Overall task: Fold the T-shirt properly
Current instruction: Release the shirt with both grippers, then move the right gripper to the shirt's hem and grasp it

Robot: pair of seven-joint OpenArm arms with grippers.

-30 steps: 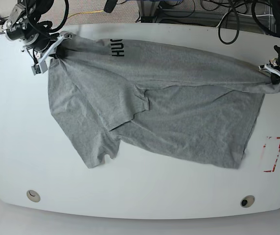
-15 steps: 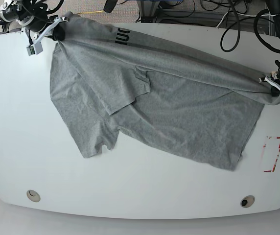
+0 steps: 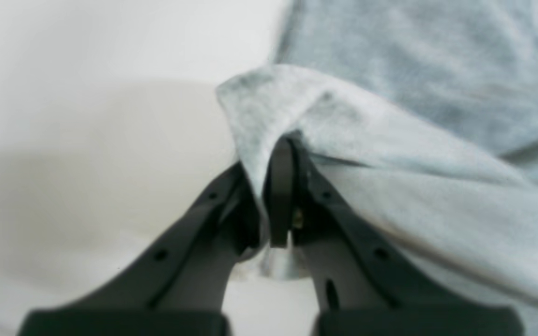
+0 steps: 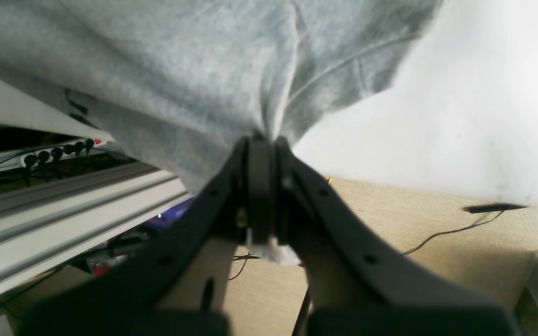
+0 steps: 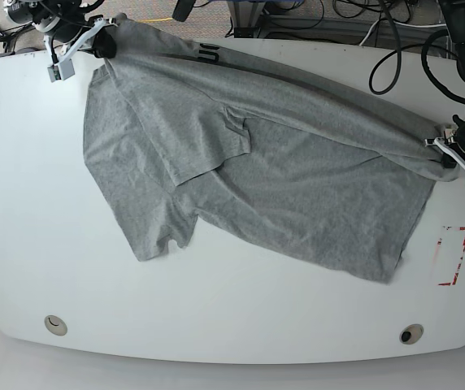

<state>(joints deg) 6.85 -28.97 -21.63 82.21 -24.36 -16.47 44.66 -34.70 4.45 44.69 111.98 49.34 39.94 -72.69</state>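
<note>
We see the T-shirt (image 5: 281, 179), grey, spread across the white table (image 5: 37, 244), stretched from the upper left of the base frame to the right edge, its far edge lifted between the two arms and the rest draped down toward the middle. The right gripper (image 5: 102, 42) sits at the upper left corner of the base frame, jaws pressed together on a bunch of grey cloth; in the right wrist view (image 4: 262, 144) the dark jaws pinch a gathered fold at frame centre, fabric fanning upward from the pinch. The left gripper (image 5: 450, 156) is at the right edge of the base frame, jaws likewise closed on the shirt's corner; in the left wrist view (image 3: 273, 154) the cloth wraps over the jaw tips and a small tag of fabric pokes out below them. Black lettering (image 5: 208, 55) shows partly on the raised edge, top of the base frame, too cut off to read. One sleeve (image 5: 159, 236) lies flat toward the lower left of the shirt. A red-marked rectangle (image 5: 452, 256) sits on the table at lower right, just beside the shirt's hem, not touching. Cables (image 5: 314, 16) clutter the top of the frame beyond the table.
</note>
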